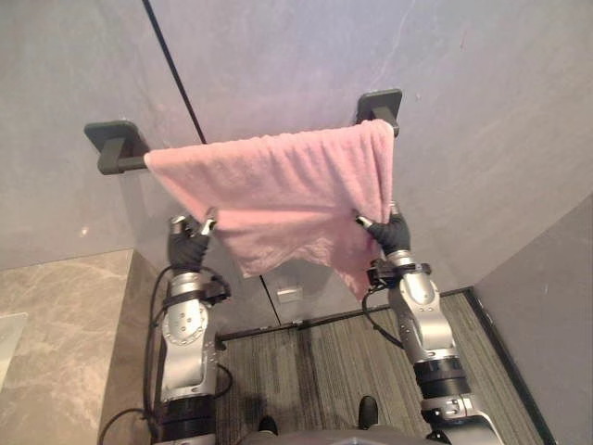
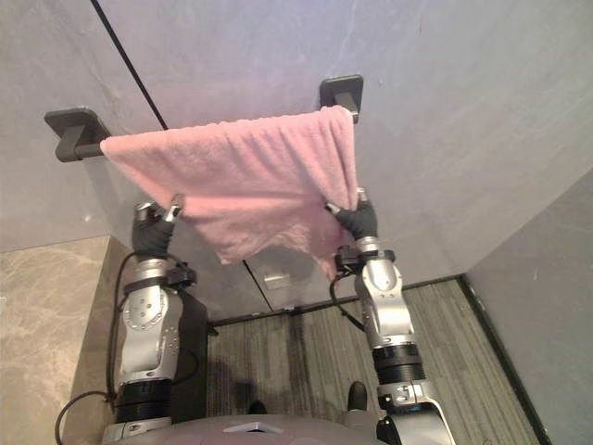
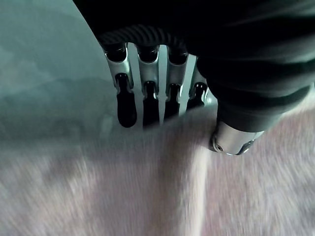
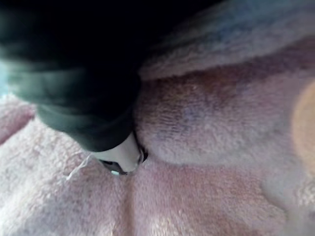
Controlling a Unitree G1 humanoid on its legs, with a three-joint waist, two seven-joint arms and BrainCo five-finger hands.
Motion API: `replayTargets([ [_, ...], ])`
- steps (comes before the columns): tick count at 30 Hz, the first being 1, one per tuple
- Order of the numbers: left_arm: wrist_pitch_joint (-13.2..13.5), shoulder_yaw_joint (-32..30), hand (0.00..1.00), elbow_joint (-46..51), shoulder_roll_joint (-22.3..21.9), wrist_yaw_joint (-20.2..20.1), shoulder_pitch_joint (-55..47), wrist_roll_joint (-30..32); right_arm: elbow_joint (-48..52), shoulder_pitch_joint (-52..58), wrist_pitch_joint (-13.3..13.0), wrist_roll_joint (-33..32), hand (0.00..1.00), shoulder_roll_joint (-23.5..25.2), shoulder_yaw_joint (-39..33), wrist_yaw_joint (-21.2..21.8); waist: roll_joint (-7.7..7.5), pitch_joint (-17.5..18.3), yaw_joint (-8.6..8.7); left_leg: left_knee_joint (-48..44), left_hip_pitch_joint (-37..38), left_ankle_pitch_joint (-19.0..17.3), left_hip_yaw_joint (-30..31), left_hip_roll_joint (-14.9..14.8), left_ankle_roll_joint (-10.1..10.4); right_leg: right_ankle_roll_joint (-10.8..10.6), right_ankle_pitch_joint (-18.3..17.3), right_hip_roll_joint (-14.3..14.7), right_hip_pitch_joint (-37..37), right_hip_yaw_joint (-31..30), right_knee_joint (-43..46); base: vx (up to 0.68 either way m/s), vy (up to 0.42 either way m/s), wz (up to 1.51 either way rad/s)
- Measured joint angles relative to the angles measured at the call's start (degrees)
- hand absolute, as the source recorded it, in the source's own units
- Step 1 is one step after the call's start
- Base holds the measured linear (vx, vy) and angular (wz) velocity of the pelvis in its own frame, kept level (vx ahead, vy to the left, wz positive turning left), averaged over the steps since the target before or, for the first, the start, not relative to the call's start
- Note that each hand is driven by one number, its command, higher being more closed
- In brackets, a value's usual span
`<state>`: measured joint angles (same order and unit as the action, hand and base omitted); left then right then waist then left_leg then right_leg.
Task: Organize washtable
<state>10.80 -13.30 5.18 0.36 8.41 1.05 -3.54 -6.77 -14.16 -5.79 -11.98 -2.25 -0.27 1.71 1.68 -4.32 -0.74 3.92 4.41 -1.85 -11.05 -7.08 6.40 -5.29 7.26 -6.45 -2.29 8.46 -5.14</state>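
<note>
My left arm [image 1: 185,334], my right arm [image 1: 422,320]: rounded silver-grey shells, small dark screw holes, one black band on each nearer my body. My left hand [image 1: 190,243], my right hand [image 1: 391,234]: dark ribbed cover over back and wrist. Left hand's fingers [image 3: 127,105]: silver, slotted, glossy dark tips. Its thumb [image 3: 234,140]: bare silver end.
</note>
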Motion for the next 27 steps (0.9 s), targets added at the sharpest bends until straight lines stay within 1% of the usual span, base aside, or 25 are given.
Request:
replayTargets([
  [2, -0.25, -1.3, 0.0, 0.02, 0.06, 1.24, -1.27, -0.66, 0.0, 0.71, 0.02, -0.57, 0.0, -0.11, -0.28, -0.31, -0.16, -0.1, -0.09, 0.0, 0.06, -0.12, -0.41, -0.01, -0.05, 0.0, 0.0, -0.01, -0.02, -0.03, 0.0, 0.01, 0.002, -0.02],
  [4, -0.65, -1.63, 0.0, 0.03, 0.07, 1.48, -1.95, -0.99, 0.01, 2.17, 0.11, -1.35, 0.0, -0.34, -0.37, -0.34, -0.23, -0.14, -0.33, 0.0, 0.06, -0.16, -0.47, 0.0, -0.07, 0.0, 0.0, -0.02, -0.03, -0.01, 0.0, 0.0, 0.0, 0.0],
  [5, -0.73, -1.62, 0.0, 0.05, 0.07, 1.6, -1.96, -1.82, -0.01, 3.53, 0.3, -2.77, 0.0, -0.68, -0.35, -0.36, -0.24, -0.14, -0.67, 0.0, 0.05, -0.17, -0.49, -0.01, -0.07, 0.0, 0.0, -0.02, -0.05, 0.0, 0.0, 0.0, 0.0, 0.0],
  [7, -0.76, -1.44, 0.0, 0.22, 0.06, 1.62, -2.01, -2.31, 0.0, 5.46, 0.45, -2.84, 0.0, -1.48, -0.3, 0.04, -0.24, -0.14, -1.01, -0.01, 0.06, -0.18, -0.58, -0.02, -0.07, 0.0, 0.0, -0.01, -0.1, -0.02, 0.0, 0.0, -0.001, -0.02],
  [9, -0.83, -1.33, 0.0, 1.22, 0.06, 1.61, -2.95, -2.31, 0.08, 6.6, 0.96, -3.65, 0.0, -1.74, 0.03, 0.29, -0.24, -0.14, -0.87, -0.06, 0.04, -0.21, -0.71, -0.04, -0.03, 0.0, 0.01, 0.0, -0.18, -0.09, 0.0, -0.01, -0.002, -0.04],
  [10, -0.83, -1.21, 0.0, 1.79, 0.06, 1.54, -3.7, -2.31, 0.14, 7.22, 1.04, -5.06, 0.0, -1.83, 0.15, 0.72, -0.24, -0.14, -0.73, -0.19, 0.03, -0.35, -0.82, -0.07, -0.06, 0.0, 0.01, 0.02, -0.19, -0.15, 0.0, -0.01, -0.002, -0.07],
  [12, -0.85, -1.08, 0.0, 1.79, 0.06, 1.36, -4.22, -2.31, 0.6, 8.43, 1.08, -5.11, 0.0, -2.27, 0.63, 1.06, -0.24, -0.14, -0.78, -0.55, -0.04, -0.58, -1.05, -0.1, -0.1, 0.01, 0.01, 0.04, -0.22, -0.35, 0.0, -0.01, -0.001, -0.06],
  [15, -0.86, -1.01, 0.0, 1.78, 0.04, 1.11, -5.89, -2.31, 3.44, 11.39, 1.13, -7.16, 0.0, -2.68, 2.29, 3.26, -0.26, -0.13, -0.67, -0.98, -0.13, -0.91, -1.2, -0.12, -0.09, 0.01, 0.02, 0.06, -0.39, -0.77, -0.01, 0.0, 0.001, -0.07],
  [20, -0.91, -1.04, 0.0, 1.79, -0.09, 0.43, -9.0, -2.36, 5.13, 15.68, 1.12, -6.9, 0.0, -2.83, 2.33, 4.56, -0.29, -0.11, -0.74, -0.99, -0.41, -0.96, -1.21, -0.11, -0.15, 0.0, 0.02, 0.06, -0.67, -0.8, -0.01, 0.0, 0.0, -0.01],
  [24, -0.88, -1.37, 0.0, 2.18, -0.35, -2.4, -13.39, -3.82, 7.97, 21.91, 1.09, -6.25, 0.0, -2.74, 0.8, 4.63, -0.31, -0.09, -1.01, -1.21, -1.26, -1.15, -1.13, -0.11, -0.23, 0.0, 0.02, 0.01, -1.06, -0.73, -0.01, 0.0, 0.0, 0.0],
  [27, -0.44, -1.17, 0.0, 4.21, -0.1, -7.16, -18.66, -9.2, 9.7, 26.39, 0.77, -5.92, 0.0, -2.98, 0.42, 6.08, -0.38, -0.04, -0.81, -1.69, -1.74, -1.46, -1.12, -0.14, -0.23, -0.01, 0.01, 0.0, -1.25, -0.76, -0.01, 0.0, 0.0, 0.0],
])
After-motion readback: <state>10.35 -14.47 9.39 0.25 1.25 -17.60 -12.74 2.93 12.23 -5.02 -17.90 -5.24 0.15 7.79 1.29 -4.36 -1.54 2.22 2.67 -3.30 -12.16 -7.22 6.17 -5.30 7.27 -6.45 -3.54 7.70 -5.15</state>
